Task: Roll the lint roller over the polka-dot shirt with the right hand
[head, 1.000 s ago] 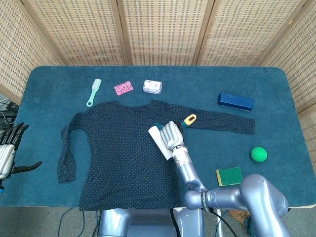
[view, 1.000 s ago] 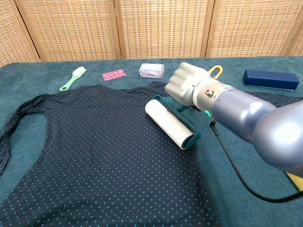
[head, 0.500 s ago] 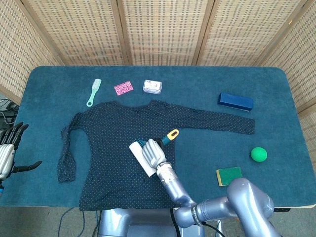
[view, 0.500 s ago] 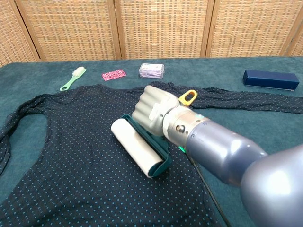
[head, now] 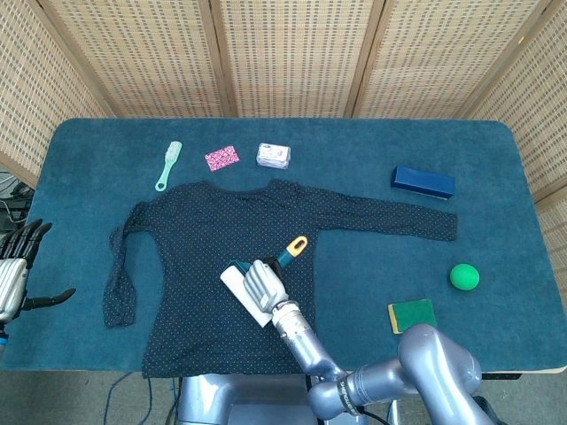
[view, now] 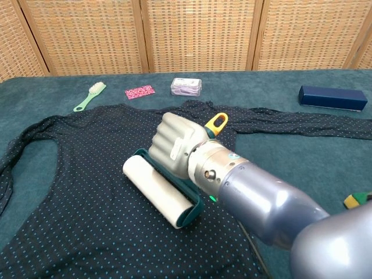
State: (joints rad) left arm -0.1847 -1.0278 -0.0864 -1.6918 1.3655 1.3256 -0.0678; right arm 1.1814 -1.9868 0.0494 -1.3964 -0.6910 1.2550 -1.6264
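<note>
A dark polka-dot shirt point(head: 204, 257) point(view: 87, 174) lies spread flat on the blue table, one sleeve reaching right. My right hand point(head: 262, 283) point(view: 174, 139) grips the teal handle of the lint roller point(head: 237, 285) point(view: 158, 190), whose white drum rests on the middle of the shirt's body. The roller's yellow hanging loop point(head: 298, 243) point(view: 217, 121) sticks out behind the fist. My left hand point(head: 18, 266) hovers at the table's left edge with its fingers spread, holding nothing.
Behind the shirt lie a mint brush point(head: 168, 165), a pink patterned card point(head: 221, 158) and a small clear box point(head: 273, 156). To the right are a navy box point(head: 423, 181), a green ball point(head: 463, 276) and a green-yellow sponge point(head: 411, 315).
My right hand has drawn the roller leftward and nearer across the shirt, from beside the right armpit to the middle of the body. The left hand has not moved.
</note>
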